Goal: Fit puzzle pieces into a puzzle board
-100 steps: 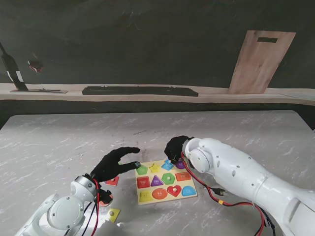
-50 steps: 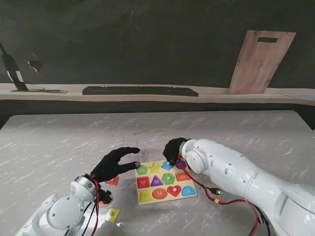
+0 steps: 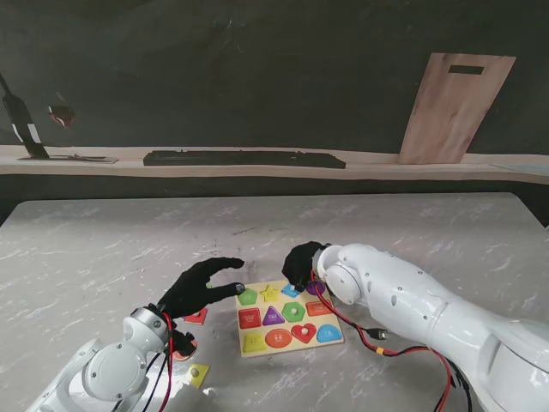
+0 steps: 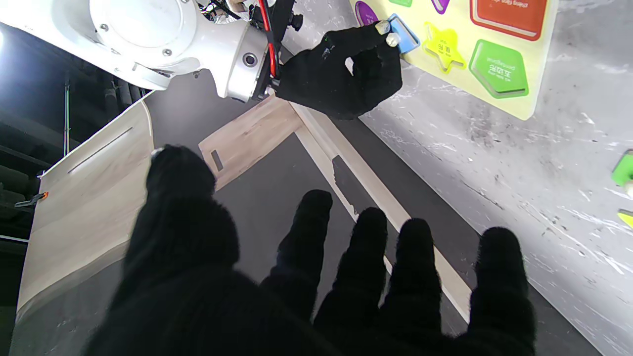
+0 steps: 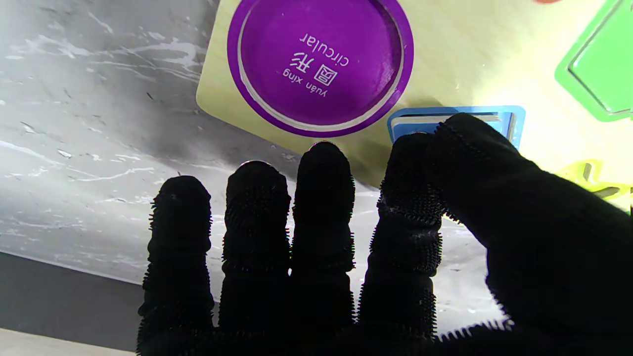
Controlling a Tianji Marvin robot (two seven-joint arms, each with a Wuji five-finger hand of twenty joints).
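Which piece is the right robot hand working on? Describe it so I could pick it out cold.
Find the yellow puzzle board on the marble table and go to its far edge. The blue piece sits there between the yellow star and the purple circle, pinched at its peg by the right robot hand. It is the only blue piece on that edge.

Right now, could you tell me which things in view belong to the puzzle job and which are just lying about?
Part of the job:
puzzle board
blue piece, pinched by the right hand
loose yellow piece
loose red piece
left hand, open

Just lying about:
wooden cutting board
dark tray
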